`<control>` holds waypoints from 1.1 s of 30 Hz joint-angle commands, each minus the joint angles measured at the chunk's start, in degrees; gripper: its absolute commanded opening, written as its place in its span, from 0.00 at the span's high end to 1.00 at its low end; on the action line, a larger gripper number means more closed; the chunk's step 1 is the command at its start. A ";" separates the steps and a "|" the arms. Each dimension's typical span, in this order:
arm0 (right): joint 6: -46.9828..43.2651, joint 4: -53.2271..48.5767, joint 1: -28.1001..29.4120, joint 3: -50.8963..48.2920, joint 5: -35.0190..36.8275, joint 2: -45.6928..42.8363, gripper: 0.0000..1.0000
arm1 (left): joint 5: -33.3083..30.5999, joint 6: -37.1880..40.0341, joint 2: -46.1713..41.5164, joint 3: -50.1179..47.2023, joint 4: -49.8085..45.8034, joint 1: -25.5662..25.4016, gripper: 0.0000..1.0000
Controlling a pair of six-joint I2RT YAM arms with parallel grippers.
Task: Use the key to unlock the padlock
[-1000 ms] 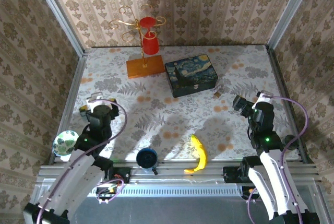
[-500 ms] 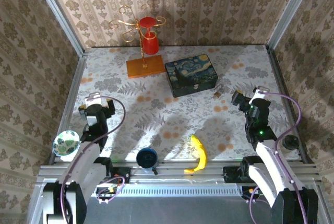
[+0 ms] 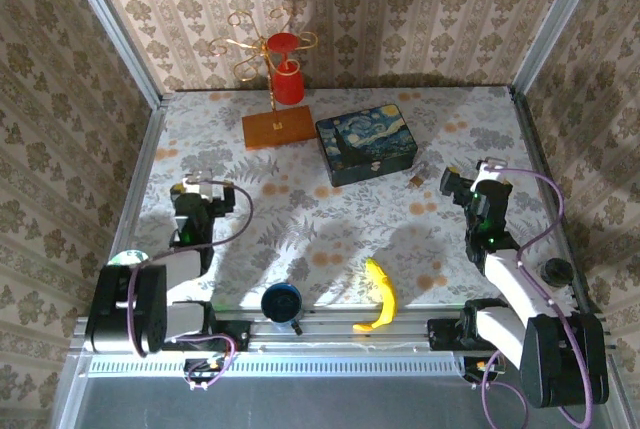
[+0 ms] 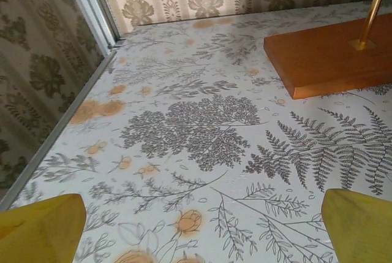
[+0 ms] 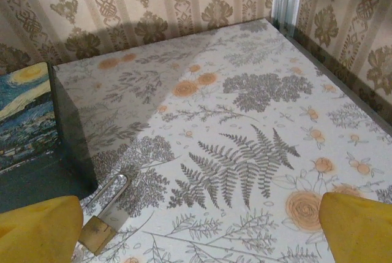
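The tiny brass padlock (image 3: 417, 180) lies flat on the floral table, just right of the blue painted-print box (image 3: 366, 143). In the right wrist view the padlock (image 5: 98, 232) sits at the lower left with its silvery shackle pointing up and to the right. My right gripper (image 3: 452, 180) is well above the table, a short way right of the padlock. It (image 5: 199, 226) is open, with nothing between its yellow fingertips (image 5: 358, 223). My left gripper (image 3: 205, 184) rests far to the left. It (image 4: 199, 232) is open and empty. I cannot make out a key.
A wooden base (image 3: 278, 129) with a gold stand and red cups (image 3: 288, 81) is at the back; the base (image 4: 331, 54) lies ahead of the left gripper. A banana (image 3: 380, 294) and a dark blue cup (image 3: 282, 301) lie near the front edge. A patterned bowl (image 3: 122, 259) sits front left.
Both arms have dropped lower and reached further from their bases. The right gripper has come closer to the padlock. Both grippers stay open and empty.
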 commanded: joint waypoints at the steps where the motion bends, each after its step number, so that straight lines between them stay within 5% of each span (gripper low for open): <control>1: -2.70 4.15 -0.28 -0.16 -0.67 1.54 0.00 | 3.61 1.52 6.10 1.20 10.41 1.19 0.00; 6: -3.96 8.73 -0.28 -2.49 -1.86 2.97 0.00 | 11.39 -0.33 15.70 2.42 17.65 5.13 0.00; 11: -5.27 10.99 -0.37 -4.53 -4.00 2.87 0.00 | 21.65 0.09 13.82 8.09 3.49 7.68 0.00; 19: -5.32 25.22 -0.45 -7.02 -6.31 12.44 0.00 | 17.98 0.18 14.12 8.38 3.92 6.67 0.00; 27: -4.99 39.29 -0.45 -3.51 -10.09 31.37 0.00 | 17.74 0.27 14.11 8.39 3.79 6.45 0.00; 33: -4.08 30.39 -0.09 -0.20 -6.48 30.02 0.00 | 17.45 0.36 14.16 8.43 3.70 6.26 0.00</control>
